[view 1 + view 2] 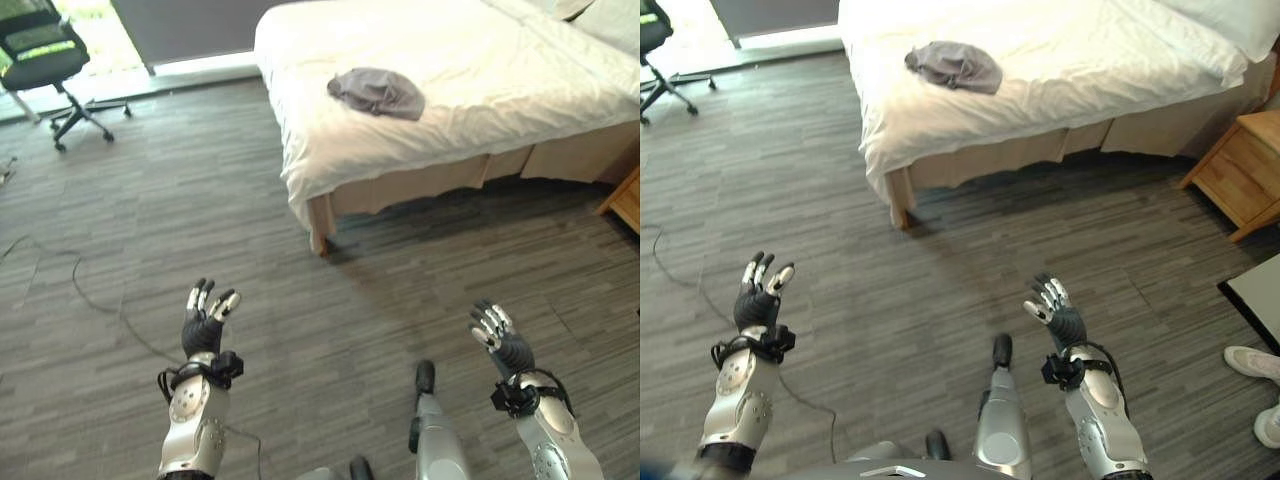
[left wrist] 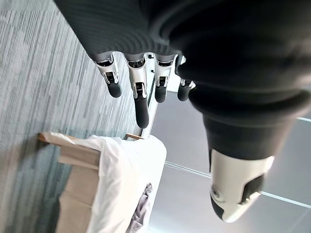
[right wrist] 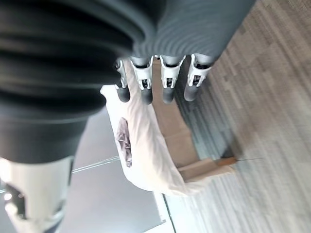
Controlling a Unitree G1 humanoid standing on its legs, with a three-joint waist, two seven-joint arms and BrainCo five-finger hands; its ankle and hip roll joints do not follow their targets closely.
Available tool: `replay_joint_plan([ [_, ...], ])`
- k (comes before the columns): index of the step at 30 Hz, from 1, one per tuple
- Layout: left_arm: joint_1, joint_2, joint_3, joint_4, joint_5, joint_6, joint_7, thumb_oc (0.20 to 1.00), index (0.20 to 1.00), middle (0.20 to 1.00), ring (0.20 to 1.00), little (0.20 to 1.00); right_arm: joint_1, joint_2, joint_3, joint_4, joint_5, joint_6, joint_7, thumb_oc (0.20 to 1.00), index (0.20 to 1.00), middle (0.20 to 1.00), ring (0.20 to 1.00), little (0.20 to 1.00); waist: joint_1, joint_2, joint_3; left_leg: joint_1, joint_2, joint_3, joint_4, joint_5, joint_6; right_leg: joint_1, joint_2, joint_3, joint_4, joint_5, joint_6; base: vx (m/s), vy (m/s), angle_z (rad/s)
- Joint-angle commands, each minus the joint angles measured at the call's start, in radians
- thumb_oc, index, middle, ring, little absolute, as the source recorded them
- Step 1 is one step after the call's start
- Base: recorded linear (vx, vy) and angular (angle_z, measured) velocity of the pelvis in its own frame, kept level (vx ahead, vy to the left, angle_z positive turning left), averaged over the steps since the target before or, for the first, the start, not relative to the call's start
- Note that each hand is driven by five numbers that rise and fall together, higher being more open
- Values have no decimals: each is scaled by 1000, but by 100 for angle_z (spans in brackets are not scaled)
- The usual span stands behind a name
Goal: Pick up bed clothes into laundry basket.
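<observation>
Standing well back from the bed [image 1: 470,90], holding left hand [image 1: 204,318] and right hand [image 1: 497,335] raised, fingers apart and empty, with the grey garment [image 1: 376,92] lying beyond reach.

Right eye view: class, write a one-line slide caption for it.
Both hands, left hand and right hand, open above the floor, grey garment lying on the bed ahead.

A grey garment [image 1: 377,92] lies on a white-sheeted bed [image 1: 470,100]; the floor [image 1: 200,200] is grey-striped, the nightstand [image 1: 1240,170] light wood.
</observation>
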Motion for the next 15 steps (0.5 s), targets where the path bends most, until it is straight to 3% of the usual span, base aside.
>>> replay_joint_plan([
  [1, -16, 35, -24, -89, -13, -72, -25, 1000, 1000, 1000, 1000, 1000, -67, -40, -26, -16, 23, -65, 7, 1000, 1000, 1000, 1000, 1000, -14, -4, -56, 60, 232, -75, 344, 155, -160, 130, 45, 50, -11, 5, 12, 685, -449, 10],
  [2, -19, 26, -26, -96, -45, -78, -29, 1000, 1000, 1000, 1000, 1000, -80, -40, -22, -11, 52, -77, 8, 1000, 1000, 1000, 1000, 1000, -9, -12, -56, -15, 276, -50, 487, 247, -188, 171, 64, 23, -23, -16, -19, 454, -427, 41],
  [3, -24, 27, -34, -104, -63, -76, -32, 1000, 1000, 1000, 1000, 1000, -91, -40, -18, 1, 77, -81, 2, 1000, 1000, 1000, 1000, 1000, 7, -25, -45, -82, 299, -41, 612, 290, -197, 207, 82, 15, -30, -42, -52, 434, -445, 47],
  [4, -27, 32, -45, -109, -77, -78, -30, 1000, 1000, 1000, 1000, 1000, -100, -46, -11, 9, 87, -89, -6, 1000, 1000, 1000, 1000, 1000, 21, -38, -34, -128, 325, -24, 685, 289, -184, 239, 101, 17, -38, -75, -80, 393, -373, 48],
  [6, -37, 25, -57, -93, -89, -74, -28, 1000, 1000, 1000, 1000, 1000, -104, -63, -13, -2, 60, -89, -27, 1000, 1000, 1000, 1000, 1000, 53, -54, -14, -255, 333, -6, 676, 234, -160, 311, 114, 31, -65, -109, -91, 367, -234, -38],
  [8, -36, 23, -62, -89, -95, -72, -33, 1000, 1000, 1000, 1000, 1000, -107, -65, -14, -5, 60, -89, -34, 1000, 1000, 1000, 1000, 1000, 62, -60, -9, -303, 335, -16, 702, 221, -159, 339, 120, 34, -77, -114, -93, 328, -105, -55],
  [9, -34, 23, -65, -80, -102, -70, -29, 1000, 1000, 1000, 1000, 1000, -119, -67, -11, -17, 71, -104, -30, 1000, 1000, 1000, 1000, 1000, 82, -66, -12, -361, 341, -23, 560, 217, -145, 377, 130, 40, -90, -138, -89, 394, -91, -8],
  [10, -33, 23, -65, -80, -102, -70, -29, 1000, 1000, 1000, 1000, 1000, -119, -67, -11, -17, 71, -104, -30, 1000, 1000, 1000, 1000, 1000, 82, -67, -11, -359, 340, -22, 559, 217, -145, 378, 129, 40, -90, -138, -89, 463, -34, -2],
  [11, -28, 27, -65, -74, -102, -69, -32, 1000, 1000, 1000, 1000, 1000, -123, -70, -10, -13, 65, -113, -30, 1000, 1000, 1000, 1000, 1000, 88, -65, -11, -375, 351, -19, 427, 236, -141, 394, 131, 42, -93, -154, -84, 339, 29, -4],
  [13, -22, 32, -74, -65, -105, -67, -40, 1000, 1000, 1000, 1000, 1000, -128, -75, -4, -14, 47, -113, -28, 1000, 1000, 1000, 1000, 1000, 102, -46, -13, -368, 359, -12, 134, 336, -155, 443, 152, 48, -96, -182, -71, 635, 99, -22],
  [14, -12, 35, -62, -69, -86, -68, -35, 1000, 1000, 1000, 1000, 1000, -144, -78, 15, -17, 26, -117, -23, 1000, 1000, 1000, 1000, 1000, 123, -30, -22, -380, 333, -56, -90, 390, -162, 495, 174, 72, -104, -221, -61, 738, 148, -21],
  [15, -7, 35, -57, -73, -83, -66, -35, 1000, 1000, 1000, 1000, 1000, -152, -77, 18, -15, 23, -114, -25, 1000, 1000, 1000, 1000, 1000, 126, -25, -32, -381, 338, -64, -123, 408, -170, 510, 179, 83, -104, -231, -60, 759, 142, -15],
])
